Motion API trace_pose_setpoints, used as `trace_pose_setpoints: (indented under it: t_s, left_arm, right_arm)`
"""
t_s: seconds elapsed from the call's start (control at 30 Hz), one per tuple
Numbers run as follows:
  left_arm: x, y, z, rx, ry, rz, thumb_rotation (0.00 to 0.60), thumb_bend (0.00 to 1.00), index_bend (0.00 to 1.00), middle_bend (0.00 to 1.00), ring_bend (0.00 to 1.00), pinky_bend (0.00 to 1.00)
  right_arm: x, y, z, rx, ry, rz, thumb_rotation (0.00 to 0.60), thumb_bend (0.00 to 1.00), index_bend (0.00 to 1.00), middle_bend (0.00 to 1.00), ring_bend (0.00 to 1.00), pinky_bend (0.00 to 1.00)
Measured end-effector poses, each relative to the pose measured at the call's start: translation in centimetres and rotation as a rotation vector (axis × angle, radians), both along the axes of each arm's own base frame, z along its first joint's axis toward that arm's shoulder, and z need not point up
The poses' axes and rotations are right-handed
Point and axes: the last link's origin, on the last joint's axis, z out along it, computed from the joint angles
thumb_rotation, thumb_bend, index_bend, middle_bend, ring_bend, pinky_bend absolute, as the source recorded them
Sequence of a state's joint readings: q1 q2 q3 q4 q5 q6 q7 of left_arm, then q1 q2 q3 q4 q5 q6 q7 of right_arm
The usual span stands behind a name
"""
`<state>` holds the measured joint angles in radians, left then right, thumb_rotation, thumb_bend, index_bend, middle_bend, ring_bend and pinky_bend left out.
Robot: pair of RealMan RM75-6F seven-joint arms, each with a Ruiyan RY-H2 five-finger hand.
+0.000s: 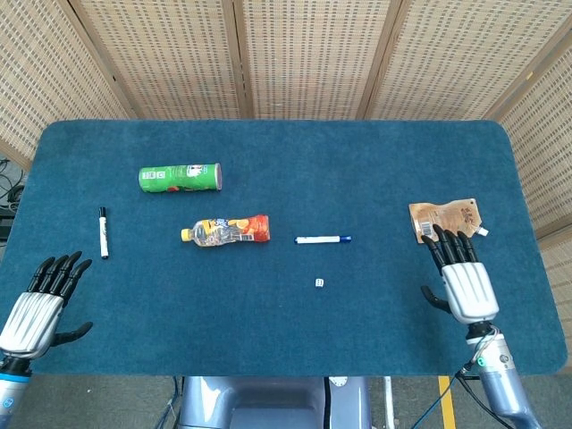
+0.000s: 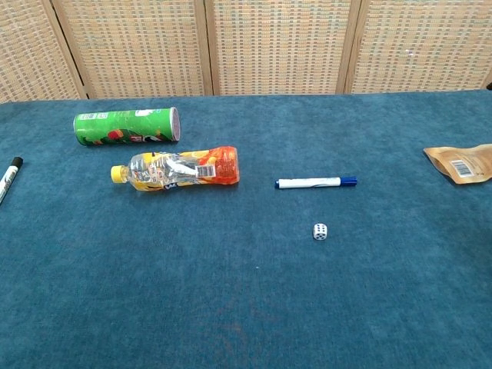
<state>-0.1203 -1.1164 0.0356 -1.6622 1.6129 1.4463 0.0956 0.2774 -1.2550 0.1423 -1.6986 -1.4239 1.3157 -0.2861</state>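
Head view: a green cylindrical canister (image 1: 180, 177) lies on its side at the rear left of the table, its contents not visible. Just in front of it, a clear plastic bottle (image 1: 224, 231) with a yellow cap lies on its side, cap pointing left, seemingly empty. A brown spouted pouch (image 1: 444, 219) lies flat at the right; what it holds cannot be told. The right hand (image 1: 458, 273) moves palm down above the table, holding nothing, its straight, slightly spread fingertips (image 1: 439, 241) reaching the pouch's near edge in the view, without touching it. The left hand (image 1: 43, 298) is held flat above the table at the near left corner, fingers extended and empty, with a black marker (image 1: 103, 232) near it, beyond the fingertips. A blue-capped white pen (image 1: 323, 239) lies between bottle and pouch, and a small white die (image 1: 319, 282) sits just in front of the pen. The table (image 1: 286, 331) carries a dark teal felt cover; woven cane screens (image 1: 313, 54) stand behind it. Neither hand appears in the chest view.
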Motion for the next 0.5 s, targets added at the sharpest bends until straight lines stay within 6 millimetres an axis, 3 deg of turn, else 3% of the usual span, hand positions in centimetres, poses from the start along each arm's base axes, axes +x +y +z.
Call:
trace_pose_setpoints:
  t_s: [0.2,0.5]
  left_arm:
    - [0.1,0.0,-0.1,-0.011,-0.009,0.001,0.6,0.18,0.0,0.0,0.0,0.0]
    - [0.1,0.0,-0.2,-0.016,-0.006,-0.003,0.6,0.18,0.0,0.0,0.0,0.0]
  right_arm:
    - [2.9,-1.3,-1.4,0.042,0.015,0.035,0.6,0.28,0.22,0.0,0.0,0.0]
    - [7.4,-2.4,-7.0,0.159,-0.035,0.069,0.6,0.28,0.28,0.01,0.0,0.0]
